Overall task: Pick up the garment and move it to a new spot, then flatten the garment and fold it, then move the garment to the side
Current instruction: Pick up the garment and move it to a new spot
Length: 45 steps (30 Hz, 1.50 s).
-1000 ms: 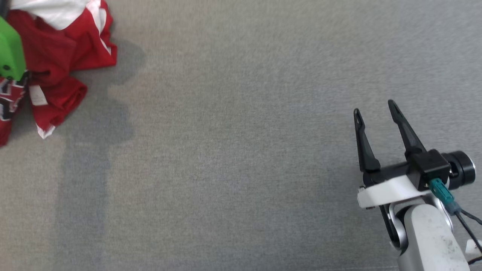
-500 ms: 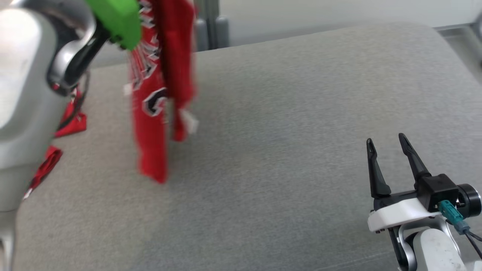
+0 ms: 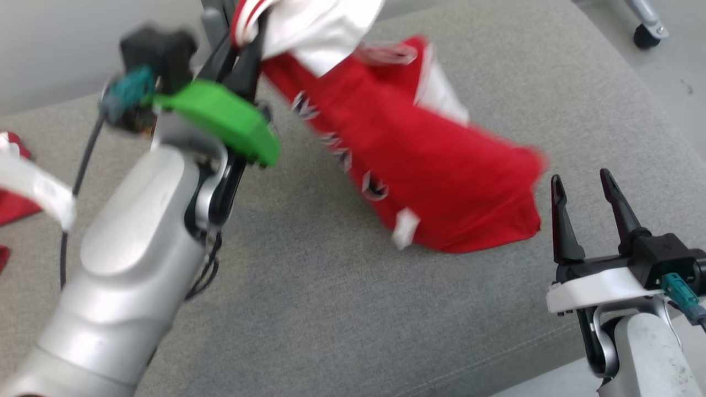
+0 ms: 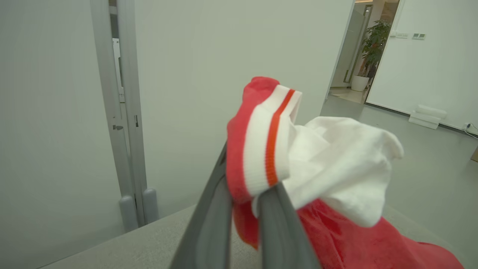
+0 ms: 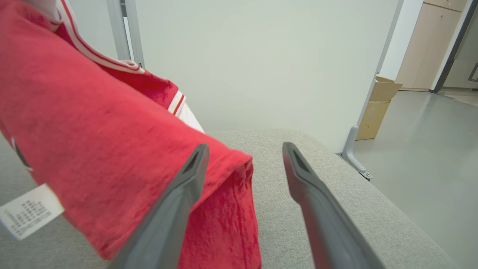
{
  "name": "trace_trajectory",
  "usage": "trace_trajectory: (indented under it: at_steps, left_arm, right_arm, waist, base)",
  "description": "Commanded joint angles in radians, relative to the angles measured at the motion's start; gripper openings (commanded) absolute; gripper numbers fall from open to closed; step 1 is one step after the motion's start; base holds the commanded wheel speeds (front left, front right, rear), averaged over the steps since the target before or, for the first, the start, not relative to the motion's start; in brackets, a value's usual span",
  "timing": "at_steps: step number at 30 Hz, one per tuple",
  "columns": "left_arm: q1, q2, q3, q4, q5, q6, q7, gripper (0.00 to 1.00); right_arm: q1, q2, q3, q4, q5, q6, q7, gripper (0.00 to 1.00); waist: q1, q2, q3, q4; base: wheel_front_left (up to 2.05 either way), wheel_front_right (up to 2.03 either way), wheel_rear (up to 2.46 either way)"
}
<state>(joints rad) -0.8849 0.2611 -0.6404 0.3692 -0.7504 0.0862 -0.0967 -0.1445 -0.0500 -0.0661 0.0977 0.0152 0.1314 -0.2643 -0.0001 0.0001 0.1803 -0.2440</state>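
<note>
The garment (image 3: 419,165) is a red jersey with white trim and a white sleeve. It hangs slanting from my left gripper (image 3: 245,47), which is shut on its striped cuff (image 4: 267,149), down to the grey padded table (image 3: 331,309). Its lower hem rests on the cloth surface just left of my right gripper (image 3: 582,182). That right gripper stands open, low at the right, with nothing between its fingers; the red cloth (image 5: 112,149) lies beside and behind its left finger (image 5: 186,179). A white care label (image 5: 30,215) dangles from the fabric.
More red cloth (image 3: 14,201) lies at the table's far left edge. A pale wall and a grey post (image 4: 125,112) stand behind the table. A cardboard box (image 5: 377,108) sits on the floor at the right, and a caster wheel (image 3: 645,36) shows at the upper right.
The head camera has tilted and shifted. My left gripper has lifted the garment off its heap at the left and swung it rightward, so its hem now lands near my right gripper, which stays open.
</note>
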Motion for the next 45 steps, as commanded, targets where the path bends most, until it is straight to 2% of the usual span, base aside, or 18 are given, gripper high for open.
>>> trace_trajectory:
  at_steps: [1,5,10,19,21,22,23,31,40,45]
  left_arm:
    - [0.059,0.0,0.022,0.048,-0.017,0.022,-0.042,0.0]
    - [0.152,-0.011,0.062,0.182,-0.032,0.056,-0.131,0.0]
    - [0.2,-0.025,0.12,0.286,-0.017,0.073,-0.166,0.0]
    - [0.252,-0.052,0.223,0.311,0.056,0.031,-0.169,0.0]
    - [0.266,-0.062,0.252,0.299,0.075,0.02,-0.169,0.41]
    - [0.277,-0.068,0.27,0.29,0.091,0.013,-0.169,0.92]
    - [0.286,-0.073,0.28,0.283,0.105,0.007,-0.169,1.0]
    - [0.389,-0.107,0.4,0.158,0.235,-0.042,-0.168,1.0]
    - [0.603,-0.151,0.527,0.022,0.355,-0.084,-0.168,1.0]
    - [0.731,-0.182,0.594,-0.045,0.387,-0.104,-0.168,1.0]
  right_arm:
    - [-0.019,-0.001,-0.003,-0.006,0.007,-0.001,0.0,1.0]
    - [-0.043,-0.001,-0.01,-0.016,0.005,-0.001,0.0,1.0]
    - [-0.06,-0.001,-0.018,-0.019,-0.008,-0.001,0.0,1.0]
    - [-0.076,-0.002,-0.012,-0.015,-0.015,-0.001,0.0,1.0]
    - [-0.076,-0.001,-0.012,-0.014,-0.017,-0.001,0.0,1.0]
    - [-0.076,-0.001,-0.012,-0.013,-0.018,-0.001,0.0,1.0]
    - [-0.075,-0.001,-0.012,-0.012,-0.019,-0.001,0.0,1.0]
    - [-0.052,-0.001,-0.022,-0.001,-0.039,-0.001,0.0,1.0]
    - [-0.011,-0.001,-0.015,0.03,-0.029,-0.001,0.0,1.0]
    - [0.021,-0.001,0.001,0.059,-0.014,-0.001,0.0,1.0]
  waist:
    - [0.0001,-0.0001,0.071,0.001]
    - [0.0001,-0.0001,0.12,0.012]
    - [0.0001,-0.0001,0.154,0.041]
    - [0.0001,-0.0001,0.16,0.083]
    - [0.0001,-0.0001,0.155,0.091]
    - [0.0001,-0.0001,0.152,0.095]
    - [0.0001,-0.0001,0.148,0.098]
    - [0.0001,-0.0001,0.081,0.13]
    - [0.0001,-0.0001,-0.028,0.166]
    - [0.0001,-0.0001,-0.07,0.178]
  base:
    - [0.0,0.0,0.0]
    - [0.0,0.0,0.0]
    - [0.0,0.0,0.0]
    - [0.0,0.0,0.0]
    - [0.0,0.0,0.0]
    - [0.0,0.0,0.0]
    - [0.0,0.0,0.0]
    - [0.0,0.0,0.0]
    - [0.0,0.0,0.0]
    - [0.0,0.0,0.0]
